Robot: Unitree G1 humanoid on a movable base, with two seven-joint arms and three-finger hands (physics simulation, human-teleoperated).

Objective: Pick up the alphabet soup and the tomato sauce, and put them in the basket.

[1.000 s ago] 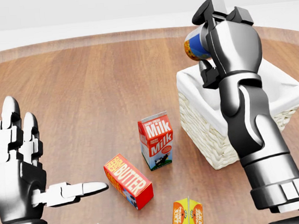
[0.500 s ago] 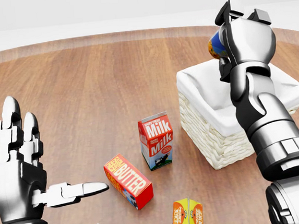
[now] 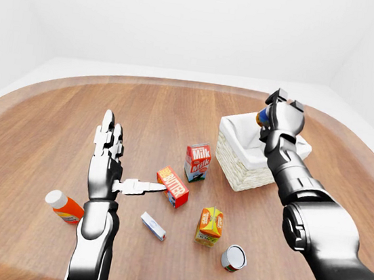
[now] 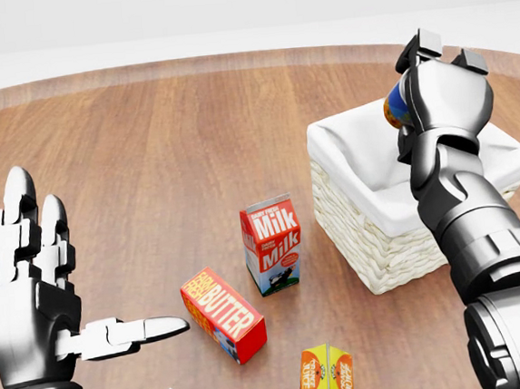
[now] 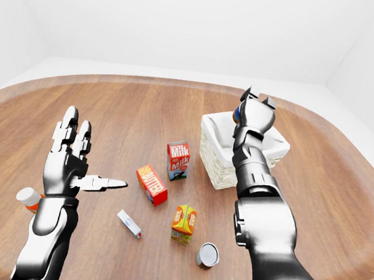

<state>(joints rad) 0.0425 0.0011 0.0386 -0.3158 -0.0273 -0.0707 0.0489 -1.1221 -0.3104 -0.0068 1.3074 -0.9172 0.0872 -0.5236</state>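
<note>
Loose groceries lie across the table [image 3: 51, 130]. In the left-eye view a milk carton [image 3: 197, 162] stands upright just left of the basket [image 3: 236, 171], and a red butter box [image 3: 173, 187] lies tilted below and left of it. Lower down sit an orange juice carton [image 3: 209, 225], a small white box [image 3: 153, 226] lying flat, and a bottle [image 3: 64, 207] with a white cap on its side at the far left. A can [image 3: 233, 258] lies on its side near the table's lower edge, its grey end toward the camera; its label cannot be read, so which can it is cannot be told.

The left hand [image 4: 33, 292] is raised at the left of the head view, fingers spread and pointing up, thumb stretched toward the butter box without touching it. It holds nothing.

The table is a rounded slab of reddish-brown wood on a white floor [image 3: 181, 75], with plain white walls [image 3: 188, 17] around.

The basket is pale wicker with a white cloth lining, and the part of its inside that shows is bare cloth. The right arm crosses in front of its right half. The right hand [image 4: 443, 97] is held above the basket, fingers clamped on a second can [image 4: 396, 108]; only a blue and orange sliver of this one shows at the hand's left edge, clear of the rim, and its label cannot be read.
</note>
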